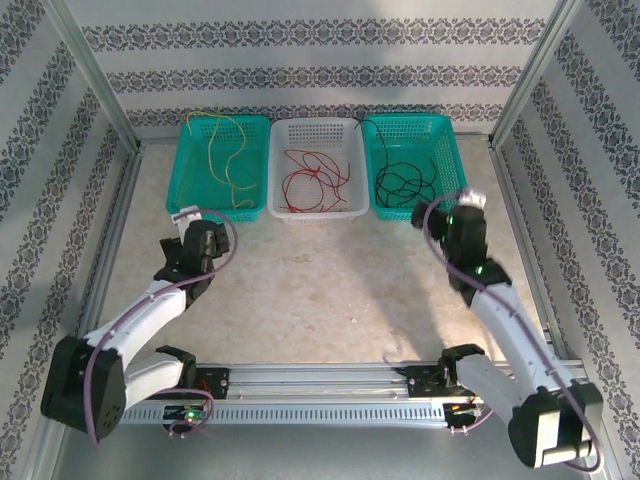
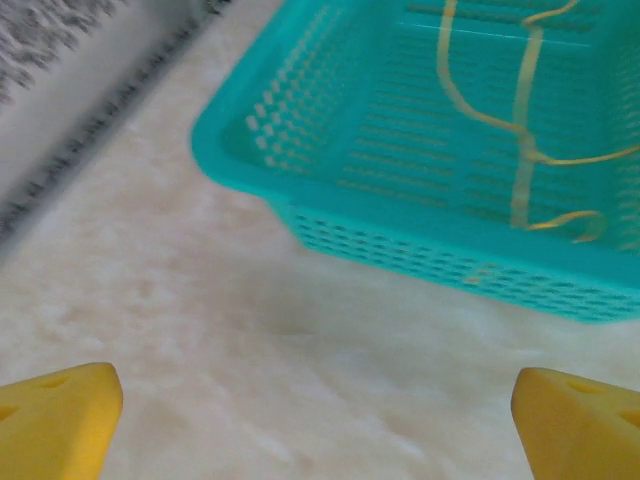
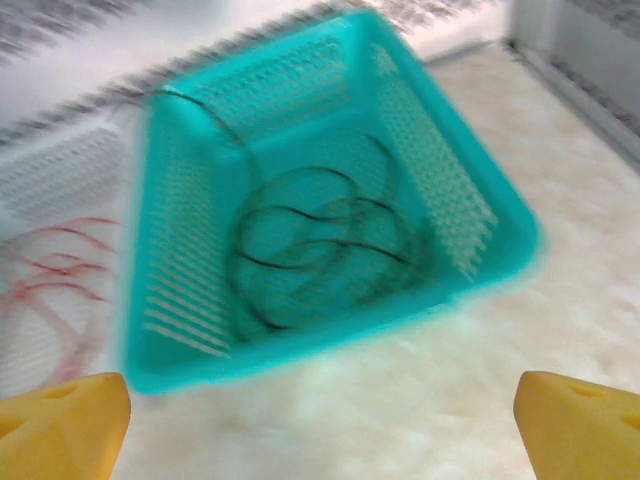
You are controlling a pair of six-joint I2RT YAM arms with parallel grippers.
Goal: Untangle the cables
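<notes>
Yellow fingertips [image 2: 60, 415] of the left gripper [image 2: 320, 425] stand wide apart and hold nothing. They hang over bare beige tabletop [image 2: 200, 300], just short of the left teal basket [image 2: 330, 225] where the yellow cable [image 2: 525, 120] lies. Equally spread and empty, the right gripper [image 3: 320, 420] faces a blurred right teal basket [image 3: 500, 250] with the black cable [image 3: 320, 250] coiled inside. From above, a white basket [image 1: 283, 208] between them holds the red cable [image 1: 312, 175]. Patterned walls [image 1: 300, 40] enclose the table, and its near half lies open.

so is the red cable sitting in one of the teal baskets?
No, the red cable lies in the white basket in the middle of the row.
</notes>
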